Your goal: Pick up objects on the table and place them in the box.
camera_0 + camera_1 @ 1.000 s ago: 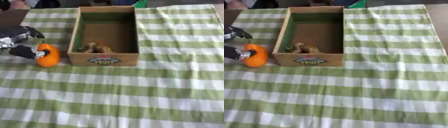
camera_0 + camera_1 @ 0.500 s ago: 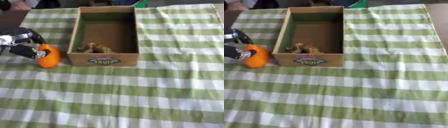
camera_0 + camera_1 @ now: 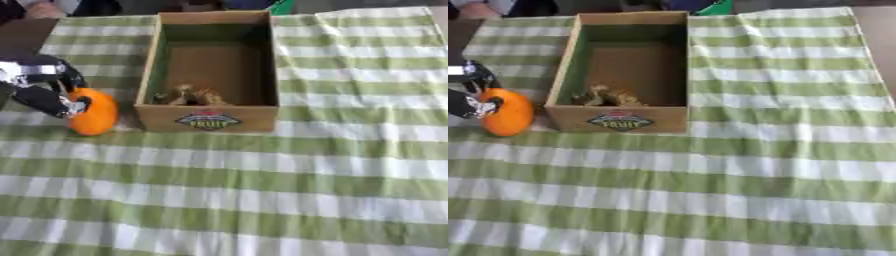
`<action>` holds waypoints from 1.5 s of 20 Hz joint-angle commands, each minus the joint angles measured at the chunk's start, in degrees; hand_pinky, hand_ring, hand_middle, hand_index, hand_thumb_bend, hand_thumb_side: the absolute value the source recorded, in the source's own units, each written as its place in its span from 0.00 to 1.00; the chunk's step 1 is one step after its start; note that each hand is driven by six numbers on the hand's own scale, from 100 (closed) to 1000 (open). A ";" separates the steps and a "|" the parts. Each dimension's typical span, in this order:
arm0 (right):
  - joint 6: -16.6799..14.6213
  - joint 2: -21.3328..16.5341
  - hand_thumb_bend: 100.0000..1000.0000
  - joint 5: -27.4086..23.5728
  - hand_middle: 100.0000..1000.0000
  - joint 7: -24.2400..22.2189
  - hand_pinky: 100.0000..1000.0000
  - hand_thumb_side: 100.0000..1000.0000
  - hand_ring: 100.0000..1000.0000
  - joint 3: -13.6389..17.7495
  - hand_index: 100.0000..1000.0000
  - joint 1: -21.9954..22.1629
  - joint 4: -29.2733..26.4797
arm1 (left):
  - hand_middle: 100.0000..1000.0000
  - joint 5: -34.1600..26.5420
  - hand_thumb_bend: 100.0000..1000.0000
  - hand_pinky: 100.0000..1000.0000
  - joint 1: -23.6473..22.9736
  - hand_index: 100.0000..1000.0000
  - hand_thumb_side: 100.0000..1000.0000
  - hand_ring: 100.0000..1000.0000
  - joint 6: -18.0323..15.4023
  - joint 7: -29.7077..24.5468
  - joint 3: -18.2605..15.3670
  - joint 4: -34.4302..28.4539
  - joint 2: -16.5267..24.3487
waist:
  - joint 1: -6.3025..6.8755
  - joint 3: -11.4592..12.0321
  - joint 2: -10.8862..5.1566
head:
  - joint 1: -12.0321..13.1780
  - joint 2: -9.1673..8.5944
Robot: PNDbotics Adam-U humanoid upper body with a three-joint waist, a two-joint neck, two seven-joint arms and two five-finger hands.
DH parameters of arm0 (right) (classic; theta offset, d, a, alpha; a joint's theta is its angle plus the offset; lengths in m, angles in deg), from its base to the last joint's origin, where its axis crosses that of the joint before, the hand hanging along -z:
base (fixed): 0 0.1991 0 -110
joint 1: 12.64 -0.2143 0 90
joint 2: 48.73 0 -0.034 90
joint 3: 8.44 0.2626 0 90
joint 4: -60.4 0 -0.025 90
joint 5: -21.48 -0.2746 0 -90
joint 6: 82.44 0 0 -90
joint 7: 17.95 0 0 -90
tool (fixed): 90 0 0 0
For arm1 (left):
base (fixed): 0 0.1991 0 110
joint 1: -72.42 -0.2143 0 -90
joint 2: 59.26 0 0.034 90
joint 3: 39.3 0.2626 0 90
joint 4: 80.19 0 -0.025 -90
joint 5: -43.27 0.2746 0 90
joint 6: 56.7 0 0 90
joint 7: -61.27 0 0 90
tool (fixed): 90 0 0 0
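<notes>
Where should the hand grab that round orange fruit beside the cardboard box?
Probably around its wide middle, coming from the robot's left. The round orange fruit sits on the green checked cloth close to the cardboard box on its right, so that side looks cramped. The left hand already touches its open side.

- The left hand (image 3: 42,87) is mostly black, with rounded, glossy finger segments.
- A silver, shiny band crosses its upper part.
- A small pale round fitting shows at one fingertip.
</notes>
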 commanded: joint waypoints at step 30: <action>0.59 0.39 0.00 -2.03 0.62 1.51 0.66 0.80 0.64 0.99 0.78 -0.58 -0.96 | 0.43 10.98 0.00 0.55 3.24 0.35 0.42 0.46 7.60 6.55 -5.40 -12.89 2.20 | 0.69 0.04 -1.50 | -0.56 -1.22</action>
